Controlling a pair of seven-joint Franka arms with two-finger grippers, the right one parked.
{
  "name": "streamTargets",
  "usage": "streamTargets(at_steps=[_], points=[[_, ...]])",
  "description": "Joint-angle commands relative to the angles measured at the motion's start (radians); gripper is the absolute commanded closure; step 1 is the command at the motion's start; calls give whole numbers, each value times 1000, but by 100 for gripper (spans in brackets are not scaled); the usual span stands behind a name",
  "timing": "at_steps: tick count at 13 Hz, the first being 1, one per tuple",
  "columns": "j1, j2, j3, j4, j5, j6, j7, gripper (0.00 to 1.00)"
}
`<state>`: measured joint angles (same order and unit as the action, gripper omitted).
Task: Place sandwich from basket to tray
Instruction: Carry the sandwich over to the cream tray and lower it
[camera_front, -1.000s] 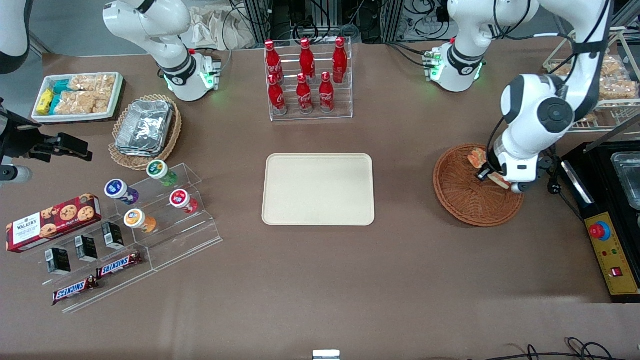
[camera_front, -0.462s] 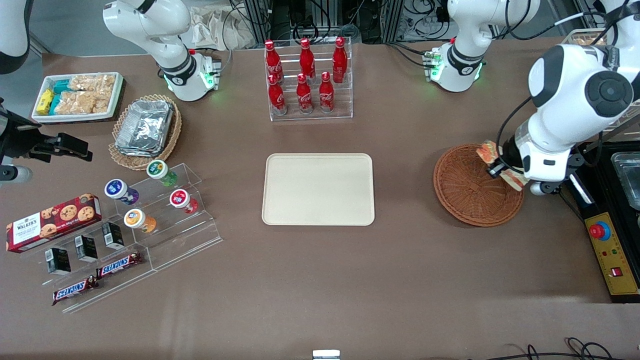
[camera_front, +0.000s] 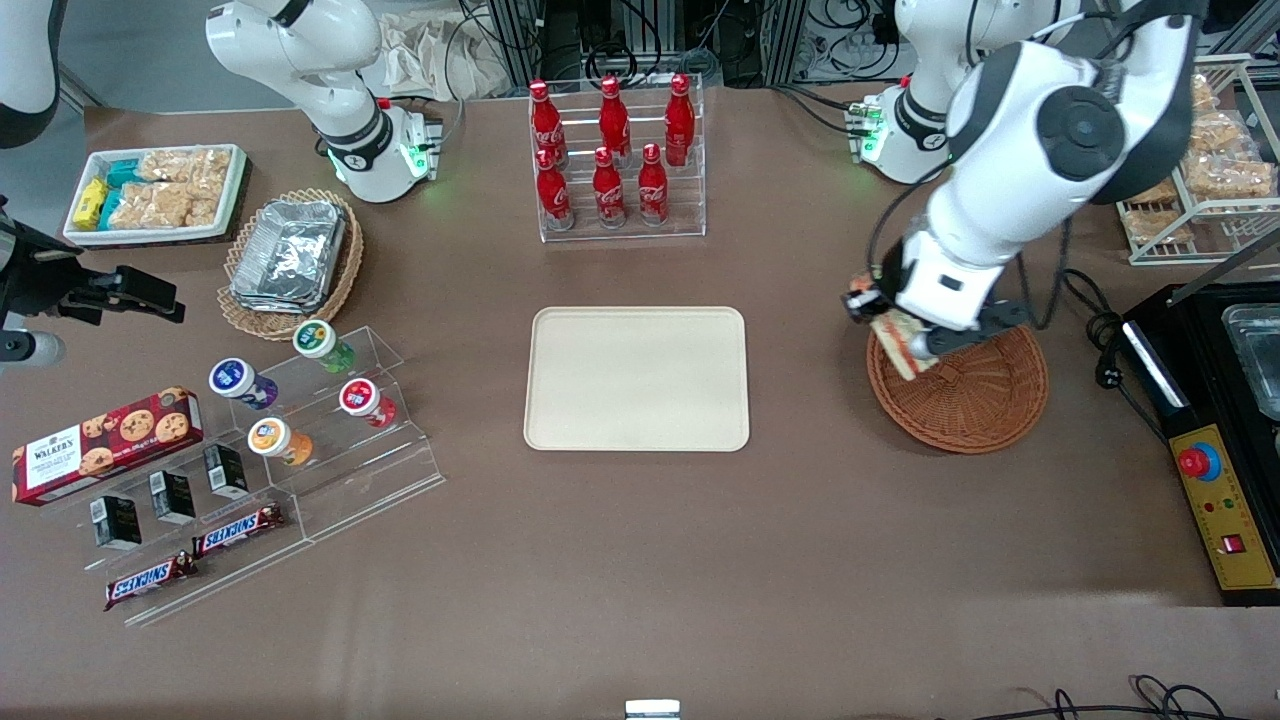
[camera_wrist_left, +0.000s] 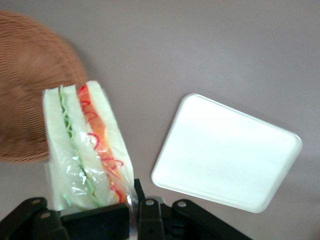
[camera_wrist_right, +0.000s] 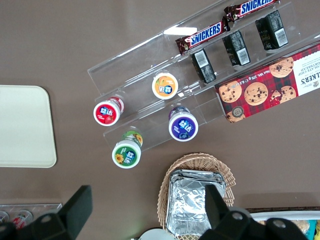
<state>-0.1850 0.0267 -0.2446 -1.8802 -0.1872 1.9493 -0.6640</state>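
My left gripper (camera_front: 890, 330) is shut on the sandwich (camera_front: 900, 340), a wrapped wedge of pale bread with red-orange and green filling (camera_wrist_left: 87, 150). It holds the sandwich in the air over the rim of the round reddish-brown basket (camera_front: 975, 395) on the side toward the tray. The basket also shows in the left wrist view (camera_wrist_left: 27, 85), with nothing visible in it. The beige tray (camera_front: 637, 378) lies flat in the middle of the table with nothing on it; it also shows in the left wrist view (camera_wrist_left: 227, 150).
A clear rack of red cola bottles (camera_front: 612, 160) stands farther from the front camera than the tray. A black machine with a red button (camera_front: 1215, 450) sits at the working arm's end. A wire rack of snack packets (camera_front: 1205, 170) stands near it. Snack displays (camera_front: 250, 440) lie toward the parked arm's end.
My gripper has lifted the sandwich out of the basket and swung it from the basket's working-arm side across to the rim nearest the tray.
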Motion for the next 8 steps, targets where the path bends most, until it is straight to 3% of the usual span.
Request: streamTargets(at_steps=[1, 3, 5, 8], points=[[7, 128, -111, 35, -26, 130, 66, 100], [-5, 232, -191, 20, -20, 302, 67, 100], [-62, 330, -199, -6, -6, 460, 84, 100], [-92, 426, -199, -26, -3, 563, 150, 100]])
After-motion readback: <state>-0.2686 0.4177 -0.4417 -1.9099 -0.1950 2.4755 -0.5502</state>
